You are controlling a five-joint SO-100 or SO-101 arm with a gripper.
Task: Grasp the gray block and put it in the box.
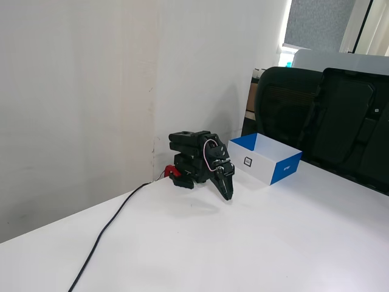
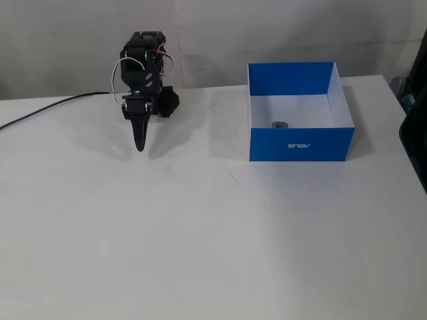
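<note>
The gray block (image 2: pixel 280 125) lies inside the box (image 2: pixel 300 143), near its front wall, well apart from the claw (image 2: pixel 140 147) and to its right in a fixed view. The claw points down at the table (image 2: pixel 200 240), fingers pressed together, holding nothing. In a fixed view the claw (image 1: pixel 227 196) sits left of the box (image 1: pixel 285 169).

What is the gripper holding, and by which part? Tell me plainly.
Nothing. The gripper is shut and empty, pointing down at the table beside the folded arm. The gray block already lies inside the box, apart from the gripper.
</note>
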